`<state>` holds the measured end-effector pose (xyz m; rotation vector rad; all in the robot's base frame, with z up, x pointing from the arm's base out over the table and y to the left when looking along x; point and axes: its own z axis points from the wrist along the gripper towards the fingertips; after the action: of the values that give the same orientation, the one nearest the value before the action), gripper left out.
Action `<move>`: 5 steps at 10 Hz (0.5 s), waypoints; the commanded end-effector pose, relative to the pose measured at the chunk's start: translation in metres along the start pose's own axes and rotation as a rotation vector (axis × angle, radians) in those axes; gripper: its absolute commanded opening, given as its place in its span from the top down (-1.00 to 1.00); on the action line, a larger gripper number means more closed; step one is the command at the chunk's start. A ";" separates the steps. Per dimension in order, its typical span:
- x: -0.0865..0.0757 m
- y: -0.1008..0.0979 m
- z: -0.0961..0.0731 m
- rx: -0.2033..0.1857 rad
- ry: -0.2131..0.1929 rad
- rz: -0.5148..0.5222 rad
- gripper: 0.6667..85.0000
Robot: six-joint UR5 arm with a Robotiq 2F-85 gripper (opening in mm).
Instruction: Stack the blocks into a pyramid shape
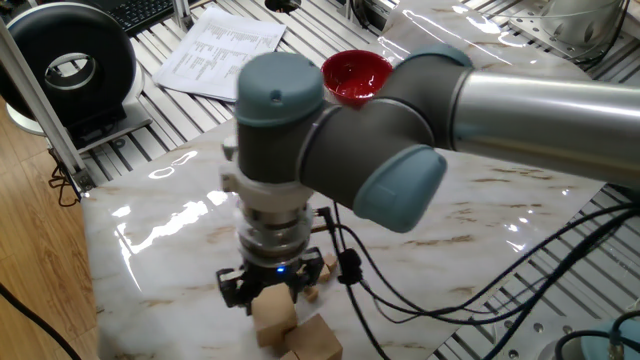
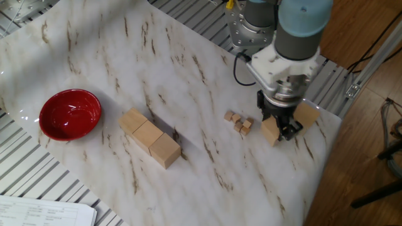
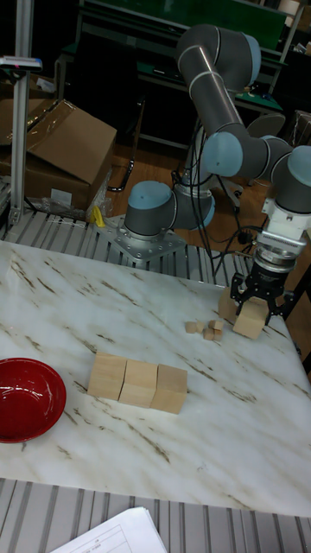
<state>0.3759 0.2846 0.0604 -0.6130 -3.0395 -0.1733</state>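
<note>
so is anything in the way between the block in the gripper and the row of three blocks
Only the tiny cubes, which lie on the marble just beside the held block on the side toward the row of three blocks. The gripper could probably lift over them; the rest of that stretch shows bare marble.

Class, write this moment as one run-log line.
gripper: shut on block | base row: three blocks | spare block: behind gripper

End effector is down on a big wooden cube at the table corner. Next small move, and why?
Probably lift straight up. The end effector looks closed around a large light-tan wooden cube, with another large cube close behind it and tiny wooden cubes beside it. Rising first should clear these before carrying it toward the row of three large cubes.
</note>
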 end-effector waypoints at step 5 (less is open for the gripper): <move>-0.022 0.002 -0.025 0.121 -0.081 -0.383 0.99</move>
<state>0.3844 0.2857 0.0768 -0.2886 -3.1278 -0.0552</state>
